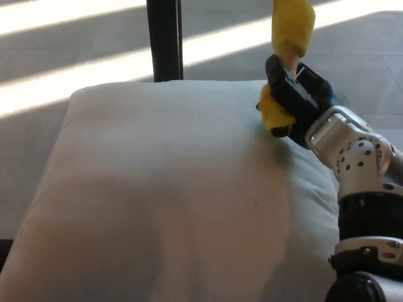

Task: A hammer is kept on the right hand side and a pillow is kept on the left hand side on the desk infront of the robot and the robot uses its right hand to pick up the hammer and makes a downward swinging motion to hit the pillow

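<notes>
A large white pillow (170, 195) fills most of the head view. My right hand (293, 94) is shut on the yellow handle of the hammer (291, 31), above the pillow's far right corner. The handle stands nearly upright and runs out of the top of the picture, so the hammer's head is hidden. The handle's lower end pokes out below the fingers, close over the pillow. My right forearm (356, 163) crosses the pillow's right side. My left hand does not show.
A black post (165, 39) stands behind the pillow at the top centre. Grey floor with bright bands of sunlight (75, 69) lies beyond. A strip of the light desk (393, 135) shows at the right edge.
</notes>
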Controlling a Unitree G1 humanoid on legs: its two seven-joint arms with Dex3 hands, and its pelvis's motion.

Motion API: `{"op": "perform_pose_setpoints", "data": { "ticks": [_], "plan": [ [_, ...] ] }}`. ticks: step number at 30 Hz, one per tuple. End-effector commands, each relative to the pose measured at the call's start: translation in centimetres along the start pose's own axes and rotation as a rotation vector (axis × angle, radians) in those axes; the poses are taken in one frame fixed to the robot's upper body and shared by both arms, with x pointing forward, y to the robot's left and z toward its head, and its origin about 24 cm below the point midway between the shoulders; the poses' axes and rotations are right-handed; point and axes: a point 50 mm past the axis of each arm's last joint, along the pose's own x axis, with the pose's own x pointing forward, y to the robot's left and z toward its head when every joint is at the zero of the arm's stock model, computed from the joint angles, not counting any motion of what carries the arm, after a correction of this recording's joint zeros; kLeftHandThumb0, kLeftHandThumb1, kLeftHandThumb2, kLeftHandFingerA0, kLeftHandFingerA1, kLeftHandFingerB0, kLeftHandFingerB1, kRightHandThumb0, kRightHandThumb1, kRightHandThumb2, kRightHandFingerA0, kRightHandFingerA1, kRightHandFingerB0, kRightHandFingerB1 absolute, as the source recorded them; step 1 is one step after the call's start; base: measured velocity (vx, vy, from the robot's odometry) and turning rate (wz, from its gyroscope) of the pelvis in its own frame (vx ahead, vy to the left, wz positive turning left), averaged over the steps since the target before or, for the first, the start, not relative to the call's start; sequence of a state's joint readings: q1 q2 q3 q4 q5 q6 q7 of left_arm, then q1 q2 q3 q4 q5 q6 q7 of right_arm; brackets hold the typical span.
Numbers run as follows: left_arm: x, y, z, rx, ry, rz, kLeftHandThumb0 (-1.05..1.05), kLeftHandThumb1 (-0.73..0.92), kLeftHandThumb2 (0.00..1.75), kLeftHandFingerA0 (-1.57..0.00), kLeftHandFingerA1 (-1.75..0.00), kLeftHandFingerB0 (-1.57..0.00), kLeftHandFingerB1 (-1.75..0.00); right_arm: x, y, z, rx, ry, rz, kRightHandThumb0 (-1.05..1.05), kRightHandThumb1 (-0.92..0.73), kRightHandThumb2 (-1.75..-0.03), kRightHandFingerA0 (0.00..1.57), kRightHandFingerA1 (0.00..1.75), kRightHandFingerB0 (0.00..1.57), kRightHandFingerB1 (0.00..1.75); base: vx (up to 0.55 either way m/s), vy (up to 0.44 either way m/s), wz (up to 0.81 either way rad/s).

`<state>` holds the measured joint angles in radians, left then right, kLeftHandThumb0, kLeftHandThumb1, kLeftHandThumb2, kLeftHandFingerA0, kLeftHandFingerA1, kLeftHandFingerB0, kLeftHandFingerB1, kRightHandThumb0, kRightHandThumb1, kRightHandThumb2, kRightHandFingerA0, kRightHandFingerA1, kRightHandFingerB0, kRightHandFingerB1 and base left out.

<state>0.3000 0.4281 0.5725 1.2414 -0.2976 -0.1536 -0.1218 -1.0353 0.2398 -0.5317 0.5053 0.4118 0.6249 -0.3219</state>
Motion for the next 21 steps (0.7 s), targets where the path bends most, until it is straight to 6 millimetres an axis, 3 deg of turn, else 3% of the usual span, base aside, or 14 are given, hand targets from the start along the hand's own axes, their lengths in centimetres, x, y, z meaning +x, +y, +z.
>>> {"op": "perform_pose_setpoints", "data": {
  "ticks": [1,5,11,13,17,18,21],
  "plan": [
    [-0.4,0.6,-1.0,-0.015,0.01,0.008,-0.74,0.83,0.65,-0.81,-0.57,-0.78,-0.48,-1.8,9.5,-0.5,0.194,0.061,0.23,-0.34,-0.84,-0.87,1.05,1.75,0.71,1.74,0.0,0.0,0.0],
    [-0.4,0.5,-1.2,0.015,0.016,0.021,-0.75,0.83,0.66,-0.86,-0.55,-0.84,-0.49,-2.3,11.3,0.3,0.205,0.062,0.261,-0.31,-0.75,-1.02,1.05,1.75,0.79,1.75,0.0,0.0,0.0],
    [-0.5,0.7,-1.3,0.022,0.012,0.006,-0.78,0.83,0.65,-0.82,-0.56,-0.8,-0.48,-2.9,12.8,1.0,0.237,0.051,0.293,-0.3,-0.74,-1.01,1.04,1.75,0.74,1.74,0.0,0.0,0.0],
    [-0.4,0.6,-1.2,0.012,0.01,0.013,-0.77,0.84,0.67,-0.85,-0.57,-0.79,-0.49,-2.9,12.9,0.9,0.263,0.06,0.308,-0.34,-0.88,-0.87,1.03,1.75,0.76,1.75,0.0,0.0,0.0],
    [-0.4,0.6,-1.2,0.018,0.012,0.014,-0.76,0.83,0.66,-0.86,-0.57,-0.83,-0.49,-2.7,12.4,-0.1,0.289,0.085,0.285,-0.29,-0.82,-0.99,1.06,1.75,0.77,1.75,0.0,0.0,0.0],
    [-0.4,0.5,-1.1,0.014,0.009,0.015,-0.75,0.84,0.66,-0.85,-0.59,-0.84,-0.51,-2.6,12.0,-0.6,0.308,0.105,0.263,-0.33,-0.86,-0.89,1.05,1.75,0.71,1.75,0.0,0.0,0.0],
    [-0.4,0.5,-1.1,-0.001,0.01,0.012,-0.74,0.84,0.65,-0.85,-0.58,-0.82,-0.5,-2.5,11.6,-1.3,0.321,0.125,0.234,-0.33,-0.84,-0.92,1.04,1.75,0.71,1.75,0.0,0.0,0.0]
  ]
}}
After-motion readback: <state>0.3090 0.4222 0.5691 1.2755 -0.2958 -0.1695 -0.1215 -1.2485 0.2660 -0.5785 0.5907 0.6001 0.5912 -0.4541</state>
